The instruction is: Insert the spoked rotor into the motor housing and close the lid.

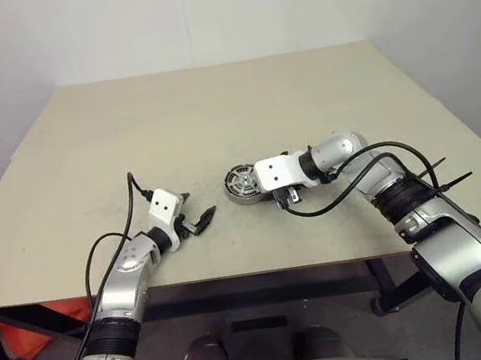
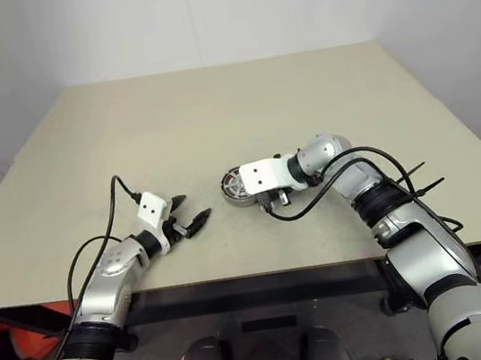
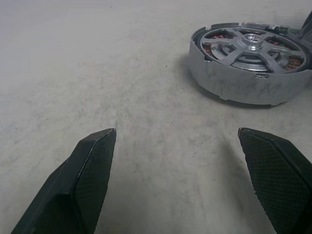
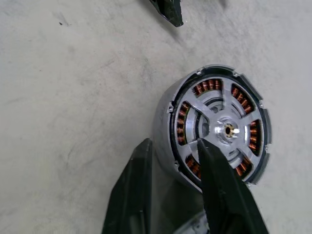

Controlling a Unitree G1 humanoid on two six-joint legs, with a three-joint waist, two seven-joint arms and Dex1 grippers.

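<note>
The motor housing (image 1: 243, 184) sits on the table just right of centre, its copper windings showing in the right wrist view. The spoked rotor (image 4: 219, 126) lies inside it, silver spokes around a central hub. My right gripper (image 4: 171, 142) reaches in from the right, angled down. Its fingers are parted astride the housing's near wall (image 4: 163, 131), one outside, one over the rotor, with nothing gripped. My left gripper (image 1: 197, 204) rests low over the table to the left of the housing, open wide and empty. The lid is the spoked rotor in the housing.
The beige table (image 1: 212, 112) stretches bare behind and to the left of the housing. Its front edge runs just under my forearms. Black cables loop off both arms, one hanging near the housing's right side (image 1: 342, 192).
</note>
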